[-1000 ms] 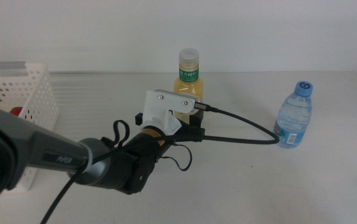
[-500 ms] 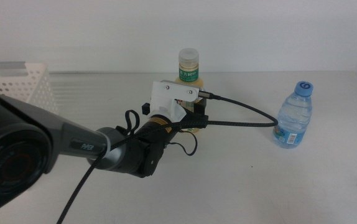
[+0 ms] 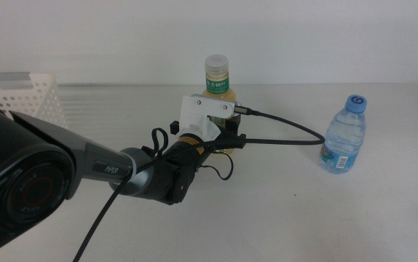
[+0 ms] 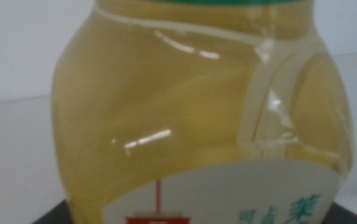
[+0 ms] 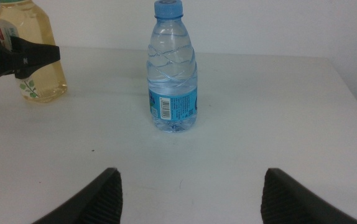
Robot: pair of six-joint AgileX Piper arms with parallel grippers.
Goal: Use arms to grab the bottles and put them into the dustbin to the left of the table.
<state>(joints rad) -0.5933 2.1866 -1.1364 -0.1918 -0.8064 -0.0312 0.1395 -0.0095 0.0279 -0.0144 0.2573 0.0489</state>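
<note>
Yellow bottle (image 3: 218,81): stands upright on the table (image 3: 282,211) near its far edge, long axis vertical; white cap on top.
Left gripper (image 3: 227,140): sits at the bottle's lower body, reaching in from your left; the left wrist view is filled by the yellow body at very close range; the jaws have closed on it.
Key relation: the bottle lies between the left fingers, so a level squeeze across the upright body looks right.
Right gripper (image 5: 191,193): waits low and near, jaws spread wide, holding nothing.
Water bottle (image 5: 173,68): upright, straight ahead of the right jaws, well apart from the yellow one.
Dustbin (image 3: 30,102): at the table's left; the left arm is nearer.
</note>
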